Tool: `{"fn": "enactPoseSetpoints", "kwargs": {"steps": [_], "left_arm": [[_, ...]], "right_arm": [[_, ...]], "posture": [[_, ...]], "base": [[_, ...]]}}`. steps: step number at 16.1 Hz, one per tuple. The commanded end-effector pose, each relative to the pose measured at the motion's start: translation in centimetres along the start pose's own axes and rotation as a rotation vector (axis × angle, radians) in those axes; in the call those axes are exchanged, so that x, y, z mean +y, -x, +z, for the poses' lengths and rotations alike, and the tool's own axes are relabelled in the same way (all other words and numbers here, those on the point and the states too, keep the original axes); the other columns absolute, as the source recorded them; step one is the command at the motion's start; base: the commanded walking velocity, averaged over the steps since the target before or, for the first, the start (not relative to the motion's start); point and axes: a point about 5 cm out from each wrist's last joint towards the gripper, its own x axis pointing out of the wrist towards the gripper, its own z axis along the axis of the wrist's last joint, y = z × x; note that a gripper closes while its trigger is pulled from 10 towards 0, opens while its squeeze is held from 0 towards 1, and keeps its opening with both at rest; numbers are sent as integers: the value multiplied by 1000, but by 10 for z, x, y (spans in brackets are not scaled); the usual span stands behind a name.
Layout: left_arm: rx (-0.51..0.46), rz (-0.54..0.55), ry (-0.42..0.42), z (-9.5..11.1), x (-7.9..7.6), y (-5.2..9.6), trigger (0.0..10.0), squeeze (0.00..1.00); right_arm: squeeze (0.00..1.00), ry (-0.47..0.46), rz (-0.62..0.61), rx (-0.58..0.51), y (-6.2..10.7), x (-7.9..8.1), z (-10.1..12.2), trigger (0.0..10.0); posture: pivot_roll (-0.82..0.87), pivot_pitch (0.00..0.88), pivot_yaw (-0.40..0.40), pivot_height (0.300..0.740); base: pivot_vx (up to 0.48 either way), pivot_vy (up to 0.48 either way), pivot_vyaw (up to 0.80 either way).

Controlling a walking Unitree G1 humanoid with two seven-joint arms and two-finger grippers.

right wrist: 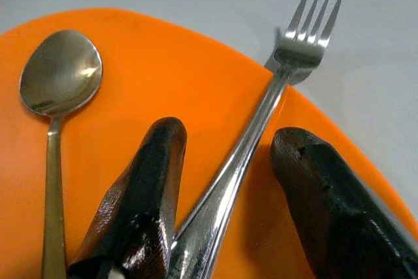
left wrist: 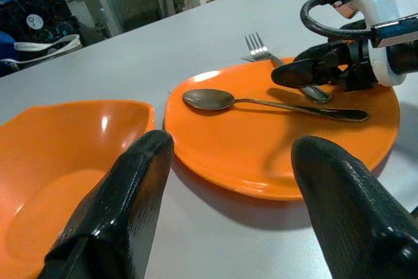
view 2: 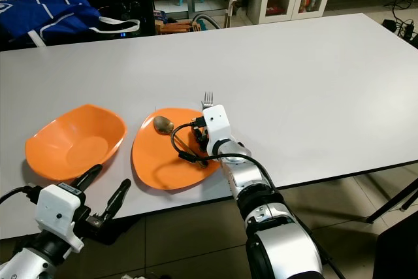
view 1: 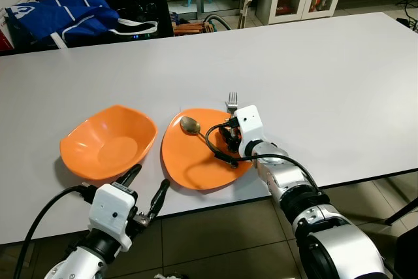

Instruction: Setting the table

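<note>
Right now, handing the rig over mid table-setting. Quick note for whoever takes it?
Right hand: over the orange plate, open, fingers either side of the fork handle, not closed on it.
Left hand: open, empty, at the near table edge in front of the bowl.
Fork lies across the plate's far rim, tines over the table. Spoon lies on the plate.
Done: plate and bowl side by side.
Left: probably grip the fork, lay it and the spoon beside the plate.

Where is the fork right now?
The fork lies across the far right edge of the orange plate, tines out over the white table, between the right gripper's open fingers, with the spoon to its left.
</note>
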Motion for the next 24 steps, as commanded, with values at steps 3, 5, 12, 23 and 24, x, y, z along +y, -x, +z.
{"fn": "enactPoseSetpoints", "kwargs": {"steps": [3,5,12,23,24], "left_arm": [[13,8,-5,-3,5,1,10000,0],[11,10,-6,-2,5,1,10000,0],[16,7,-16,-1,9,3,10000,0],[13,-1,-24,-1,9,3,10000,0],[11,0,-25,0,9,3,10000,0]], "right_arm": [[0,-25,-24,-15,-1,-3,5,10000],[0,-54,-75,-65,1,-8,3,10000],[0,-47,-86,-127,8,0,-18,10000],[0,-29,-41,-171,5,10,-9,10000],[0,-17,-41,-205,5,10,-2,10000]], "posture": [[-26,17,83,740],[-17,21,89,740],[-6,34,103,740],[-11,32,104,740],[-11,31,103,740]], "base": [[0,0,0],[0,0,0],[0,0,0],[0,0,0],[0,0,0]]}}
